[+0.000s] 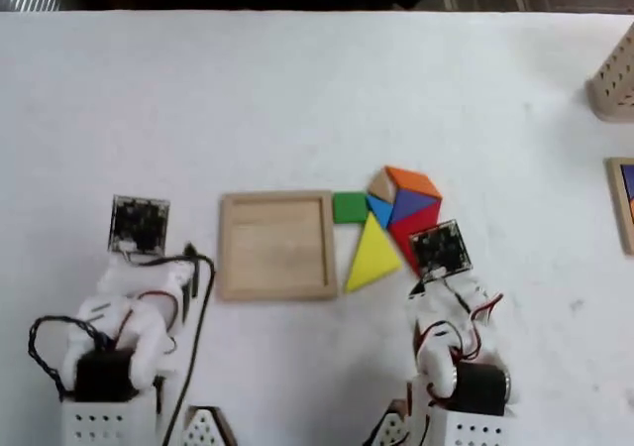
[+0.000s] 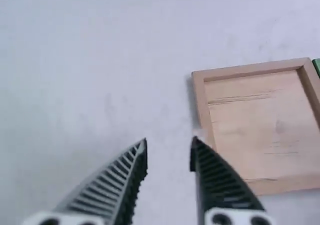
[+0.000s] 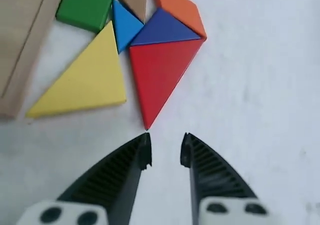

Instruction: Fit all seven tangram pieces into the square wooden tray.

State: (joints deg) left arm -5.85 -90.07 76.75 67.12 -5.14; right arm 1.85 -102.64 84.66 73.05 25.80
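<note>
Wooden tray [image 1: 277, 245] lay empty on the table [image 1: 297, 99], with the seven tangram pieces [image 1: 391, 223] clustered just beside it. The right pincer [image 3: 165, 150] stood open at the tip of the red triangle [image 3: 160, 70]. The left pincer [image 2: 168, 157] was open beside the tray. No piece was placed yet, so the next move probably called for a first grasp.

One square wooden tray [image 1: 276, 245]. Seven tangram pieces [image 1: 396, 218]: five triangles, namely yellow triangle [image 3: 87, 80], red triangle [image 3: 157, 75], dark blue triangle [image 3: 165, 29], light blue triangle [image 3: 125, 27] and tan triangle [image 3: 136, 0]; one green square [image 3: 84, 7]; one orange parallelogram [image 3: 180, 10]. Two grippers: left gripper [image 2: 168, 152], right gripper [image 3: 165, 147].
</note>
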